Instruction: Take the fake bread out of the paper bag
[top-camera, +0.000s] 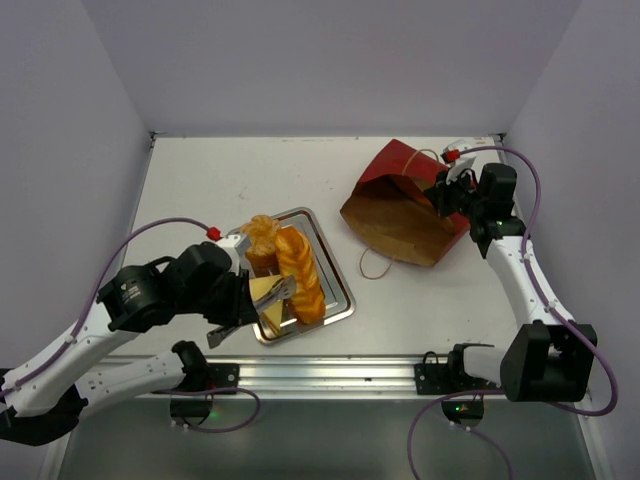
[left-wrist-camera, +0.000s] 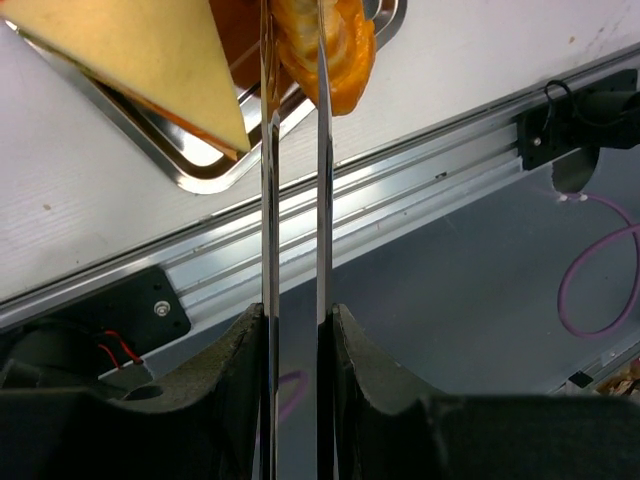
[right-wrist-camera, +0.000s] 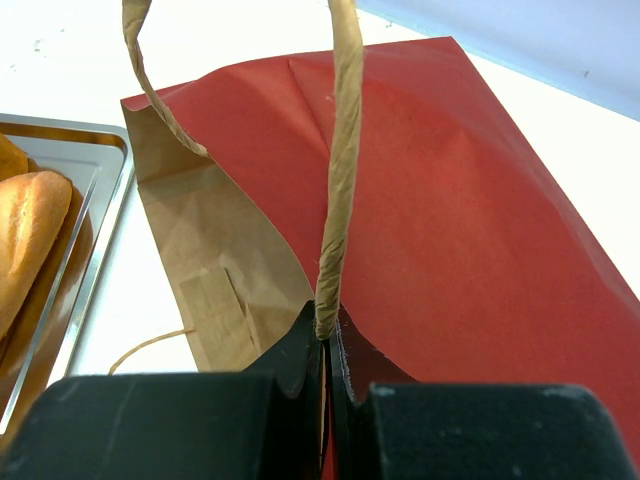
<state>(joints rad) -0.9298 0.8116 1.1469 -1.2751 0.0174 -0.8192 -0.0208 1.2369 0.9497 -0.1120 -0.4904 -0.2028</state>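
The fake bread lies on a silver tray (top-camera: 341, 300): a braided loaf (top-camera: 302, 270), a round roll (top-camera: 262, 234) and a pale wedge (top-camera: 266, 294). My left gripper (top-camera: 238, 306) is shut on a pair of metal tongs (left-wrist-camera: 322, 180). The tongs' blades reach over the tray's near corner to the end of the orange loaf (left-wrist-camera: 345, 60), beside the wedge (left-wrist-camera: 140, 60). The paper bag (top-camera: 400, 205) lies on its side at the back right, mouth toward the tray. My right gripper (right-wrist-camera: 327, 335) is shut on the bag's string handle (right-wrist-camera: 340, 180). The red bag (right-wrist-camera: 470, 200) shows no bread inside.
An aluminium rail (top-camera: 330, 375) runs along the table's near edge. The bag's other string handle (top-camera: 372, 265) lies loose on the table between the bag and the tray. Walls close in the left, back and right sides.
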